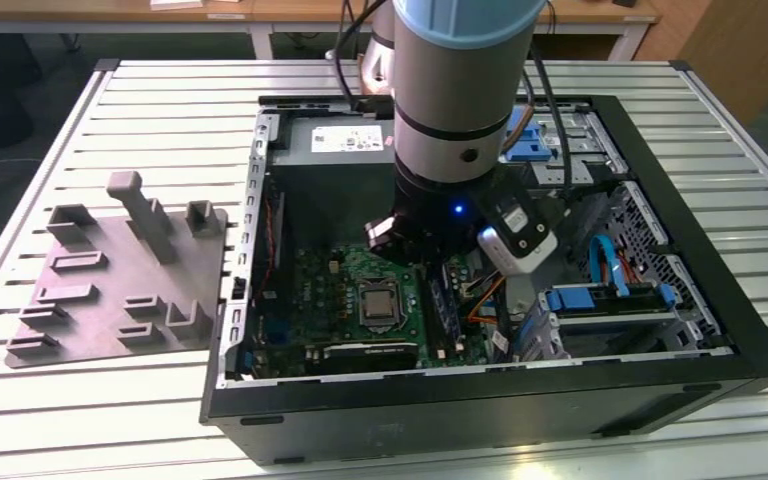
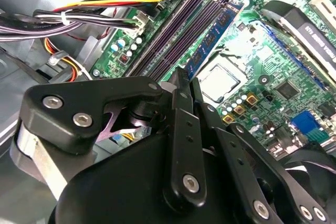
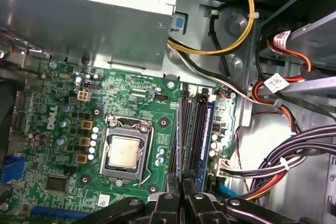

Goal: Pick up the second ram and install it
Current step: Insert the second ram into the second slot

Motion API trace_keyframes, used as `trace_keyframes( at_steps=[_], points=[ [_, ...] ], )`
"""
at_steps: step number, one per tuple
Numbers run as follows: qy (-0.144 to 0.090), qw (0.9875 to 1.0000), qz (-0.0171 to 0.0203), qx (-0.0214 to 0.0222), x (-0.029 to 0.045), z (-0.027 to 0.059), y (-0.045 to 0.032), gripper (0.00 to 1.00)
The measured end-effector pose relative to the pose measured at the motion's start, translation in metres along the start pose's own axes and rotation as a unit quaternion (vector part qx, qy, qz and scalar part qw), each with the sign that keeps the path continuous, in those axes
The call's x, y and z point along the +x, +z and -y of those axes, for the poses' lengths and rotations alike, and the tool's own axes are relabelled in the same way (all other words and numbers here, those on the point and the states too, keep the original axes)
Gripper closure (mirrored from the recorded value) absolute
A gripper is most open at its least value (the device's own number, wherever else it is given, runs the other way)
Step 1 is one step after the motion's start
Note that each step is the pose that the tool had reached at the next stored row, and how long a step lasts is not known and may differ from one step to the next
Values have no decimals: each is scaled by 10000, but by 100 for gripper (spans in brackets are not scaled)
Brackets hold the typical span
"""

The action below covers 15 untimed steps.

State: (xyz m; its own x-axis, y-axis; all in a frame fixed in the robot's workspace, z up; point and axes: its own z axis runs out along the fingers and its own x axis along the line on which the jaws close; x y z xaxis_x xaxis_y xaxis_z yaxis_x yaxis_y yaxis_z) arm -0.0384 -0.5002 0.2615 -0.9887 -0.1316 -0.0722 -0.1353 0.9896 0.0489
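Observation:
The second ram (image 3: 208,135), a thin dark stick with bluish marks, stands on edge along the black motherboard slots (image 3: 191,135). It also shows in the second wrist view (image 2: 215,30) and in the exterior view (image 1: 446,300), beside the processor socket (image 3: 125,151). My gripper (image 3: 182,184) hangs inside the computer case, just over the slots. Its black fingers (image 2: 181,85) are drawn close together with the ram between them. The fingertips grip the ram.
Bundles of coloured cables (image 3: 283,166) run close beside the slots. The grey power supply box (image 3: 94,19) borders the motherboard. Outside the case (image 1: 731,330), the grey fixture plate (image 1: 104,290) with upright blocks lies on the slatted table at the exterior view's left.

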Motion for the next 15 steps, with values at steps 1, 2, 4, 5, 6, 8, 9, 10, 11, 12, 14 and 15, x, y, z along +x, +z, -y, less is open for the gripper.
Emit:
trace_keyframes(
  at_steps=[1,2,4,5,6,8,9,10,11,12,14,15],
  points=[
    [17,10000,1,1,0,0,0,86],
    [35,10000,2,3,0,0,1,86],
    [77,10000,4,6,0,0,1,86],
    [103,9999,5,7,0,0,2,86],
    [128,9999,6,9,0,0,2,86],
    [174,9998,8,13,0,0,2,86],
    [196,9998,10,14,0,0,3,86],
    [218,9998,11,16,0,0,3,86],
    [245,9997,12,18,0,0,4,86],
    [269,9996,13,19,0,0,4,86],
    [316,9995,15,23,0,0,5,86],
    [338,9994,17,25,0,0,5,86]
  ],
)
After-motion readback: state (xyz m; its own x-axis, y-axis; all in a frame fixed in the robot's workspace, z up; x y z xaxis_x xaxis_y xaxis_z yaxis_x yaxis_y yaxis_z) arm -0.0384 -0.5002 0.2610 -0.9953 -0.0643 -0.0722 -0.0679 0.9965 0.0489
